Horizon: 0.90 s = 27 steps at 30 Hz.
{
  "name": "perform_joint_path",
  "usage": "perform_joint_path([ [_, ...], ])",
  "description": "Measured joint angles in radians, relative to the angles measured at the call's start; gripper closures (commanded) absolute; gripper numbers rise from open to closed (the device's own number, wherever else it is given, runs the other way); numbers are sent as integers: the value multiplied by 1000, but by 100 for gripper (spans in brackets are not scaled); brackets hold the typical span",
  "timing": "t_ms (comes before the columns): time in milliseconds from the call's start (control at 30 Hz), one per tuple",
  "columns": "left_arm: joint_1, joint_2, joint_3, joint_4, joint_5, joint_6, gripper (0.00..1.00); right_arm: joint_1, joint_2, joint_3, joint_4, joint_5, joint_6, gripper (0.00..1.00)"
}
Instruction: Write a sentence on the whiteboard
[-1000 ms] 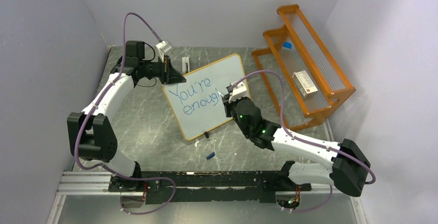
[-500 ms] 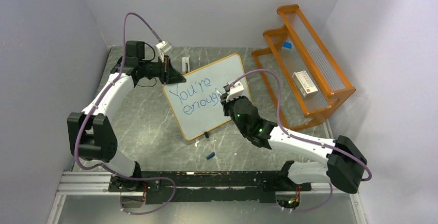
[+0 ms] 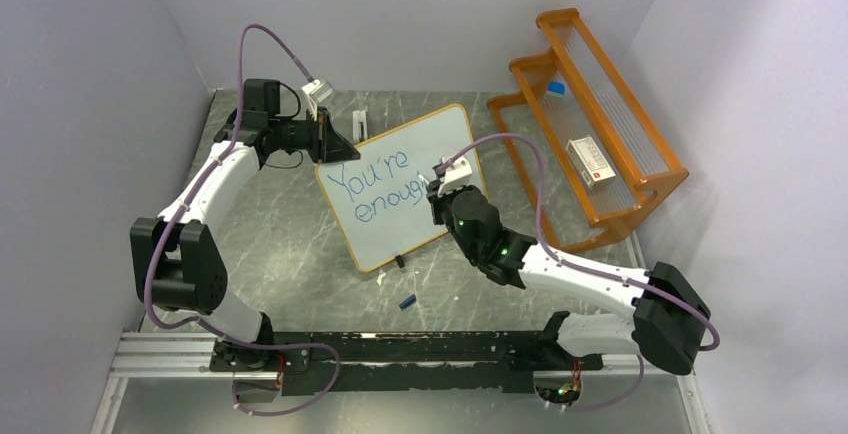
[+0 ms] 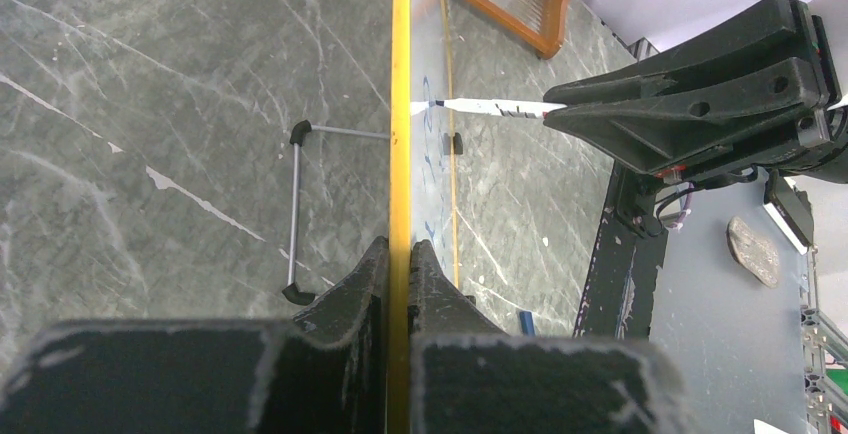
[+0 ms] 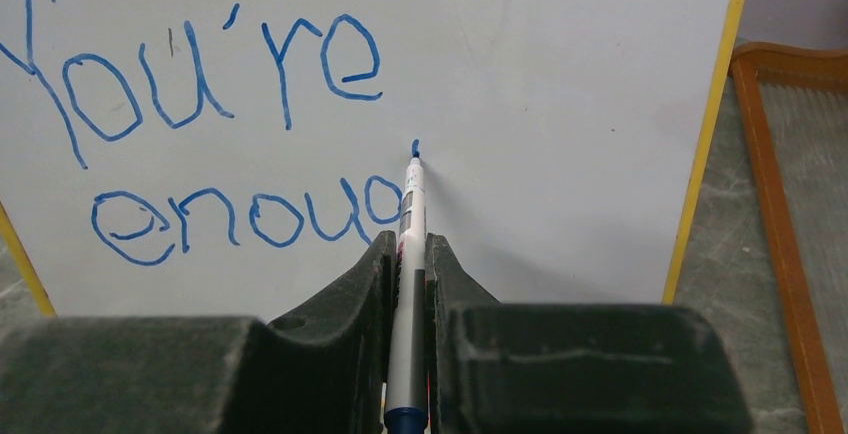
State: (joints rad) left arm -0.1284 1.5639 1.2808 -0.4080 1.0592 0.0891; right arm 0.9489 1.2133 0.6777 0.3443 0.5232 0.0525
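The whiteboard point(image 3: 432, 142) stands propped on the table, with "You're enoug" on it in blue. My left gripper point(image 3: 334, 148) is shut on its upper left frame edge; the left wrist view has both fingers pinching the yellow frame point(image 4: 401, 104) at the left gripper point(image 4: 401, 246). Shut on a white marker point(image 5: 410, 216), my right gripper point(image 5: 405, 241) has the marker tip touching the board point(image 5: 570, 64) just right of the "g", under a short fresh blue stroke. The marker point(image 4: 480, 107) also shows side-on against the board, and the right gripper point(image 3: 440, 192) sits at the board's right part.
An orange rack point(image 3: 590, 114) stands at the right rear with a small box point(image 3: 588, 162) on it. A blue cap point(image 3: 406, 301) lies on the table in front of the board. The board's wire foot point(image 4: 297, 214) sticks out behind it.
The right arm has shifted slightly left and the marker has moved a little along the second line of writing. The left arm and the board have stayed put.
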Motion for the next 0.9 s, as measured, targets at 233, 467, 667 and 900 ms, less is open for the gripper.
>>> perform_joint_path([
  [233, 0, 0, 0, 0, 0, 0, 95, 0, -12, -2, -36, -5, 23, 100],
  [467, 0, 0, 0, 0, 0, 0, 95, 0, -29, -18, -77, -8, 45, 100],
  [667, 0, 0, 0, 0, 0, 0, 95, 0, -42, -37, -90, -15, 64, 100],
  [900, 0, 0, 0, 0, 0, 0, 95, 0, -51, -41, -114, -22, 72, 100],
])
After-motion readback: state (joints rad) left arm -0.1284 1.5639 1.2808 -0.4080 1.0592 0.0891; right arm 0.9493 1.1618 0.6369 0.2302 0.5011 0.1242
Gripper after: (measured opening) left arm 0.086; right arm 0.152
